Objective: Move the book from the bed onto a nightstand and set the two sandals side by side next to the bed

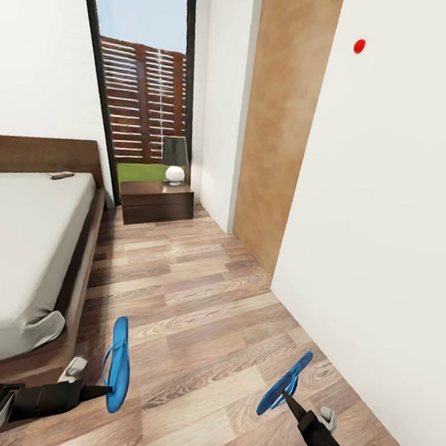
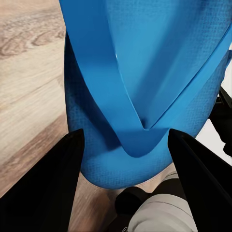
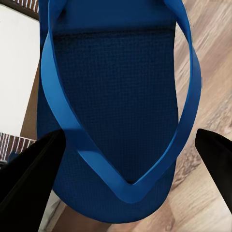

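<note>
Sandals are both off the floor, one in each claw. Left gripper (image 1: 105,393) is closed on the left sandal (image 1: 119,363) at one end; the sole stands on edge, its length running up and away from the fingertips, just beside the lower corner of the bed (image 1: 27,257). In the left wrist view the two dark fingers (image 2: 46,188) flank the rounded end of this sandal (image 2: 145,72), where the blue straps meet in a V, so the sole sits between the jaws.

Right gripper (image 1: 288,399) pinches the right sandal (image 1: 287,382) at its lower end; the sole tilts up and to the right, near the white wall (image 1: 390,199). In the right wrist view the fingers (image 3: 29,179) stand at either side of the sandal (image 3: 116,106), again at the end where the straps join.

The two sandals are well apart, with bare wood-plank floor (image 1: 201,303) between them.

Book (image 1: 61,176) lies flat on the grey mattress close to the headboard, far from both claws. Nightstand (image 1: 158,202) stands beyond the bed's head, beside the tall window, carrying a lamp (image 1: 175,157) with a round white base.
</note>
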Controlling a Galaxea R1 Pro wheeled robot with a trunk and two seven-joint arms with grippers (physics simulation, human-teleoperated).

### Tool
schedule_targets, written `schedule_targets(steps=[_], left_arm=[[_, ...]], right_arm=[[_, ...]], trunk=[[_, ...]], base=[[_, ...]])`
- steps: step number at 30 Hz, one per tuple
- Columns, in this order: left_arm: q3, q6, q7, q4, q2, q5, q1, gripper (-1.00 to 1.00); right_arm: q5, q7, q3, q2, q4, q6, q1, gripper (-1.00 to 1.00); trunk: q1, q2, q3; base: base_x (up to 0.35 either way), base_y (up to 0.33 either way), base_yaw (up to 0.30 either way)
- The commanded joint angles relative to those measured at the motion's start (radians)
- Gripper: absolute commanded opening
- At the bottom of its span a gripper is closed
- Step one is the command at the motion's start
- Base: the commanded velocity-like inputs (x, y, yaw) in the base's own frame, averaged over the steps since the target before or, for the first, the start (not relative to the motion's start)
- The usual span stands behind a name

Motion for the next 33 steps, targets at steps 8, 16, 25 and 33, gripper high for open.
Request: schedule_targets(steps=[8,16,25,33], left_arm=[[0.006,0.010,-0.006,-0.001,-0.001,-0.010,-0.001,-1.00],[0.006,0.010,-0.006,-0.001,-0.001,-0.010,-0.001,-1.00],[0.006,0.010,-0.005,-0.001,-0.001,-0.011,-0.001,-1.00],[0.006,0.010,-0.005,-0.001,-0.001,-0.011,-0.001,-1.00]], right_arm=[[-0.011,0.003,0.004,-0.001,0.000,0.010,0.000,-1.00],[-0.011,0.003,0.004,-0.001,0.000,0.010,0.000,-1.00],[-0.011,0.003,0.004,-0.001,0.000,0.010,0.000,-1.00],[-0.011,0.002,0.004,-0.001,0.000,0.010,0.000,-1.00]], trunk=[[0.000,0.000,-0.001],[0.000,0.000,-0.001],[0.000,0.000,-0.001],[0.000,0.000,-0.001]], base=[[0.088,-0.257,0.268],[0.088,-0.265,0.267],[0.097,-0.260,0.268],[0.126,-0.236,0.268]])
